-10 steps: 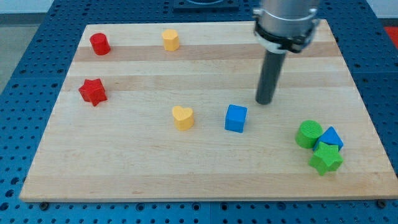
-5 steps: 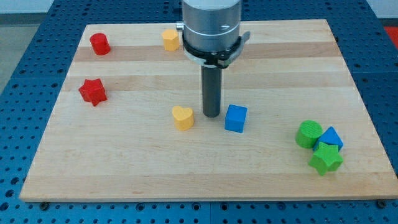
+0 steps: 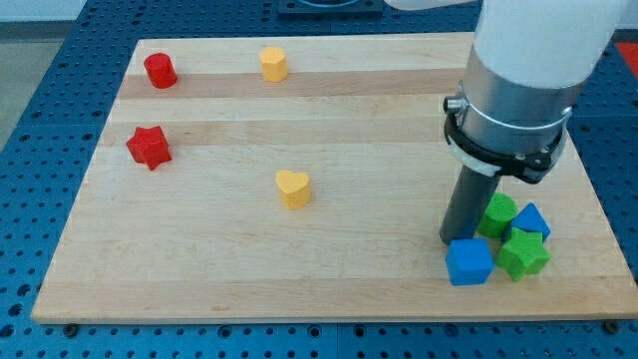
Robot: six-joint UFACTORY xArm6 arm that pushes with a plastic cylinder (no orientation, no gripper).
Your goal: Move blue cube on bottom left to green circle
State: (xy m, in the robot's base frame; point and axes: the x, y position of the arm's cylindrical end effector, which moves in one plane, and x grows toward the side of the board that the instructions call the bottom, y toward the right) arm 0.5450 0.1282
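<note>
Spanning nearly the whole view, a pale wooden board (image 3: 329, 100) is seen resting on a blue perforated table (image 3: 40, 60). At the view's right, the white and grey arm body (image 3: 523, 70) is seen coming down from the top edge, with the dark rod (image 3: 465, 207) beneath it; my tip (image 3: 457, 242) is set on the board, just above the blue cube (image 3: 469, 262) and apparently touching its upper edge, though contact cannot be confirmed. No jaws are carried by the rod, so nothing is clamped; it is only placed against the blocks. The blue cube is noted near the view's bottom right, just left of the green star-shaped block (image 3: 522, 254) and just below the green circle (image 3: 497, 212), which is partly hidden behind the rod. A second blue block (image 3: 532, 218), its shape not clearly made out, is seen wedged between the green circle and the green star-shaped block at the cluster's right. Well apart, a yellow heart (image 3: 293, 187) is recorded near the middle, a red star (image 3: 149, 147) at the left, a red cylinder (image 3: 159, 70) at the top left, and a yellow block (image 3: 273, 64) along the top
</note>
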